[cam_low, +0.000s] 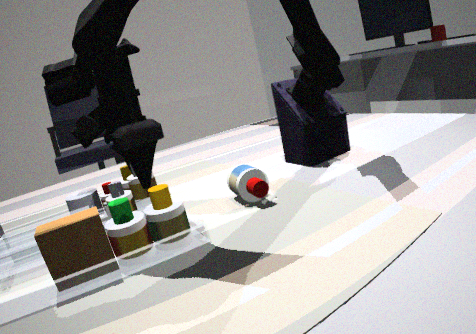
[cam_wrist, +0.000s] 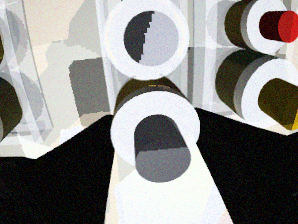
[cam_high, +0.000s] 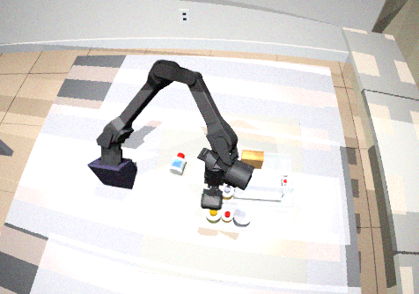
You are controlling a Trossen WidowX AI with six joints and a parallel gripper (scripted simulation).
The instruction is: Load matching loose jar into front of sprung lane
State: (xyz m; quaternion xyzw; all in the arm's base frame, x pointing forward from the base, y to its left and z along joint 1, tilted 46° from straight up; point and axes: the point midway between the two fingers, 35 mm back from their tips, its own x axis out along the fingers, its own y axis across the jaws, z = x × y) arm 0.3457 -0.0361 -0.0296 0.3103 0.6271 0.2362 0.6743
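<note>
My gripper (cam_wrist: 152, 119) (cam_low: 146, 185) is shut on a grey-capped jar (cam_wrist: 162, 150), with a black finger on each side of it. This jar is at the front end of the middle lane, upright or nearly so, close against the matching jar (cam_wrist: 150, 37) (cam_high: 227, 192) (cam_low: 116, 190) in the lane. That second jar stands behind it between the clear lane walls. Whether the held jar's base rests on the lane floor is hidden, and the front stop is covered by the fingers and jar. The pusher plate cannot be made out.
One neighbouring lane holds a yellow-capped jar (cam_low: 160, 198) (cam_wrist: 280, 102) and a red-capped jar (cam_high: 227, 215) (cam_wrist: 280, 26). The other holds a green-capped jar (cam_low: 121, 213) and an orange-brown box (cam_high: 252, 159) (cam_low: 75, 248). A red-capped jar with a blue label (cam_high: 178, 164) (cam_low: 247, 183) lies on its side apart.
</note>
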